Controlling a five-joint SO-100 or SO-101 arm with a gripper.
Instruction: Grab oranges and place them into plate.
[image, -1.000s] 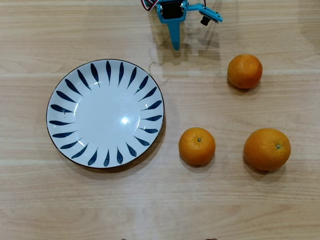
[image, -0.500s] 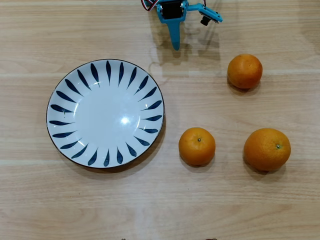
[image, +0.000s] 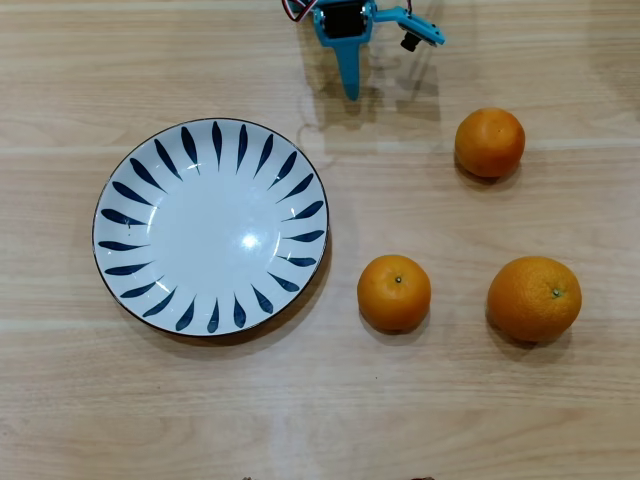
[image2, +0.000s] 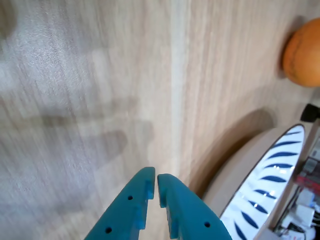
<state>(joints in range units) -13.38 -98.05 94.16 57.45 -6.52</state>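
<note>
Claw (image2: 153, 182) clenched, empty, top centre overhead — plate (image: 150, 165) left, three oranges (image: 394, 292) right on the desk (image: 320, 420).

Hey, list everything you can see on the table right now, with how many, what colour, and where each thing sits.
oranges: three, orange, all on the bare table right of the plate in the overhead view; one upper right, one near the plate's lower right, the largest at far right
plate: one, white with dark blue leaf strokes and a dark rim, left of centre, empty
table: one, light wood grain, under everything
claw: one, teal blue, at the top edge of the overhead view, tips nearly together, holding nothing
</note>
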